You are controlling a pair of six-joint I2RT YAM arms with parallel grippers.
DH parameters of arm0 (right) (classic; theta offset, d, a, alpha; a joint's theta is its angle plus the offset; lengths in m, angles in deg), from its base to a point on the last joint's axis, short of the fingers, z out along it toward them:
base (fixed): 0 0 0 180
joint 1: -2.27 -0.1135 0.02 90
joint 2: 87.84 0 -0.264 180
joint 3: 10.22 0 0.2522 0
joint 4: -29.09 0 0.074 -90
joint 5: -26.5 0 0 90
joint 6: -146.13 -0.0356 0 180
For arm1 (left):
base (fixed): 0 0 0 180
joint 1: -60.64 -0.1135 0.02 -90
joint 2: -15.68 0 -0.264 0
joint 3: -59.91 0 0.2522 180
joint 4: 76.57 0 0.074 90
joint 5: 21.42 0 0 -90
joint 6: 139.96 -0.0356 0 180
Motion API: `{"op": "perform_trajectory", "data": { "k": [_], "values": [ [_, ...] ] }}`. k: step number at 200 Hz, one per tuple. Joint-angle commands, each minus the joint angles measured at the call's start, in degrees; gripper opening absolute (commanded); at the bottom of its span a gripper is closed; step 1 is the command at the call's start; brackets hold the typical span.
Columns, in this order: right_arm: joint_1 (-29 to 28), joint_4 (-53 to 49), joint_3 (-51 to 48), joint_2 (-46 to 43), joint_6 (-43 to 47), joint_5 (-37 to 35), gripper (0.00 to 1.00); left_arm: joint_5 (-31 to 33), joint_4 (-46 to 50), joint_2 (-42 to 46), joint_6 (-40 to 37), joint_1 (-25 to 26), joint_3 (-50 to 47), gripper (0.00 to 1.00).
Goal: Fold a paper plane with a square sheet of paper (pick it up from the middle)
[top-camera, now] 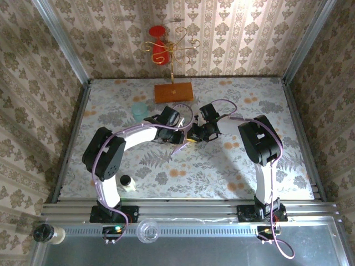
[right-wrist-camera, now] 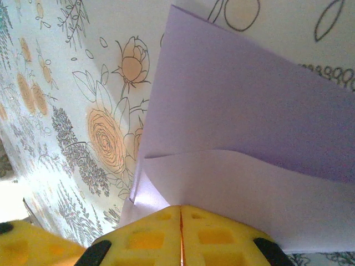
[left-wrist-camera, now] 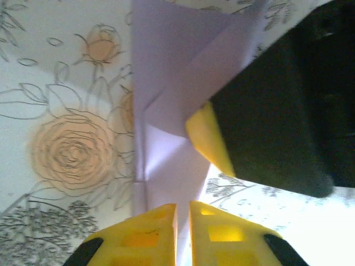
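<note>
**Paper plane part-folded, right pincer on the sheet**

The flowered table is the widest thing in view, and the two arms bend inward over its middle until their wrists nearly meet. Behind them, toward the far wall, lies the orange-brown wooden board, with the pale teal cup just to its left; both are well apart from the work.

The lilac paper sits between the two wrists at the table's centre. It is no flat square now: the left wrist view shows slanting creases and overlapping triangular flaps, and the right wrist view shows one layer lying over another with a loose, wavy edge. Whether any part of it rests on the cloth I cannot tell.

The left gripper has its yellow fingers drawn close, with the paper below showing through the gap between them, so it is not yet pinching the sheet. The right gripper has its fingers pressed together on the near edge of the paper.

My reading is that the early diagonal folds are made, but the shape is too broad for a dart. The lengthwise centre crease and the slim wings look undone, and the loose layer wants flattening first
</note>
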Motion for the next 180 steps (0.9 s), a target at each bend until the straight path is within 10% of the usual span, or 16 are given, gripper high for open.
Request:
{"op": "perform_trajectory", "data": {
  "k": [1,180],
  "values": [
    [-0.1,-4.0,0.1,2.7,1.1,-2.6,0.10,-5.4,-2.9,0.6,3.1,-0.2,-2.7,0.12],
    [5.7,4.4,0.1,3.7,2.2,0.6,0.12,-6.2,-2.0,-3.2,5.4,-1.7,-11.4,0.00]
  ]
}}
